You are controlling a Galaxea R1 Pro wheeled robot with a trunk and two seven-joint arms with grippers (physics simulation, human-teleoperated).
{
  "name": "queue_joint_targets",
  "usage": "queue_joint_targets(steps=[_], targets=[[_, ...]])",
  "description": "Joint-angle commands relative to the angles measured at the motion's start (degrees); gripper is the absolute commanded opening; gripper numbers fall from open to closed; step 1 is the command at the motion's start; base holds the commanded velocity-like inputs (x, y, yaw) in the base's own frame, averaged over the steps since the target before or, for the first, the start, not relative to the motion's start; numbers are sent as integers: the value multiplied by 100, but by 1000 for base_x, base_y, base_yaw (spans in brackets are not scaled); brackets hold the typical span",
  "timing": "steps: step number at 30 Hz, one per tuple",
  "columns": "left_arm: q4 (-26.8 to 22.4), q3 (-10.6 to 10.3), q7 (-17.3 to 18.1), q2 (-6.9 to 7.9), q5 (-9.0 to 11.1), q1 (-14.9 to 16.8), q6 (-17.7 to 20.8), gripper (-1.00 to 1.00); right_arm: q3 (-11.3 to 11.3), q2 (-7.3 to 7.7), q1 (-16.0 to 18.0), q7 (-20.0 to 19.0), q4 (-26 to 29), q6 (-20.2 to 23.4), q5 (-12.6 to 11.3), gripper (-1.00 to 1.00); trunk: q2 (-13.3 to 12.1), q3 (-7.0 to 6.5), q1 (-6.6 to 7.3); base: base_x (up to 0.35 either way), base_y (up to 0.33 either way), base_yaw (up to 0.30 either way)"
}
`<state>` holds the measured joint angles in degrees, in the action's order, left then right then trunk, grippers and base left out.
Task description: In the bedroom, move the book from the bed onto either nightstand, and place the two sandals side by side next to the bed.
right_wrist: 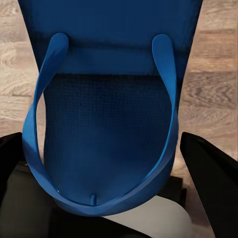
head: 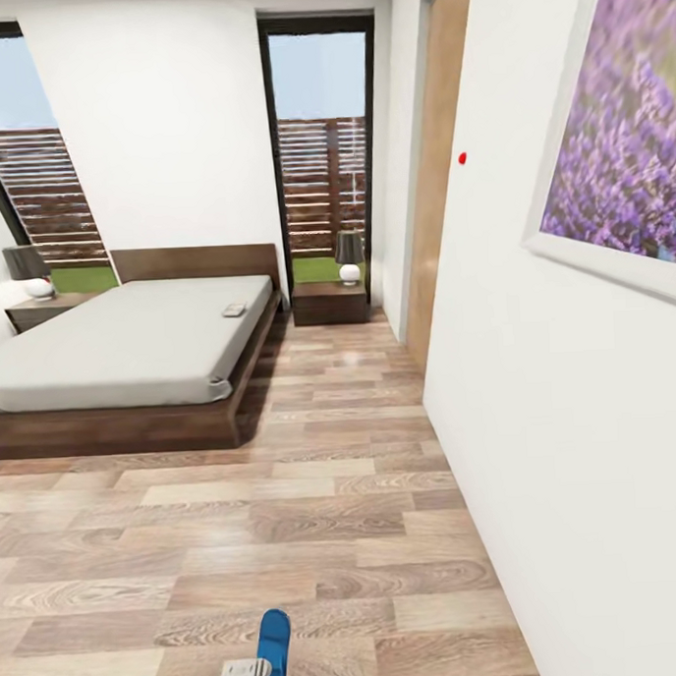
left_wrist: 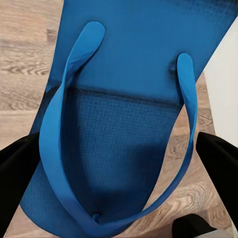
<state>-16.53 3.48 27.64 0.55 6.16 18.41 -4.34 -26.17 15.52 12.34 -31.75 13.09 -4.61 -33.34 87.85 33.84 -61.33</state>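
Observation:
Each wrist view has a bright blue sandal with blue straps up close. My left gripper (left_wrist: pixel 116 163) is shut on one sandal (left_wrist: pixel 129 124), with black fingers (left_wrist: pixel 15 168) at both sides of the sole. In the same way my right gripper (right_wrist: pixel 109 158) is shut on the other sandal (right_wrist: pixel 109 134). At the bottom edge of the head view a blue sandal (head: pixel 274 641) sticks up over the floor. Far off at the left lies the bed (head: pixel 112 348), with the book (head: pixel 235 310) small and flat near its headboard. One nightstand (head: pixel 329 302) stands to the bed's right and another nightstand (head: pixel 40 312) to its left.
A lamp (head: pixel 349 257) stands on the right nightstand and another lamp (head: pixel 28 271) on the left one. A white wall (head: pixel 538 418) with a lavender picture (head: pixel 624 139) runs close along my right, with a wooden door (head: pixel 437 166) further on. Wood-plank floor (head: pixel 287 517) stretches to the bed.

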Motion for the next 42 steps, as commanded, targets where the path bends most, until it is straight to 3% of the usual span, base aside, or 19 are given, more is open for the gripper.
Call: queue_joint_targets(steps=[1, 42], targets=[[8, 30, 41, -2, 25, 5, 3, -100, -46, 4, 5, -8, -6, -31, -41, -100, 2, 5, -3, 323, 0, 0], [48, 21, 40, -11, 25, 5, 3, -100, -37, 5, 5, -36, 1, -22, -41, -100, 2, 13, -3, 323, 0, 27]])
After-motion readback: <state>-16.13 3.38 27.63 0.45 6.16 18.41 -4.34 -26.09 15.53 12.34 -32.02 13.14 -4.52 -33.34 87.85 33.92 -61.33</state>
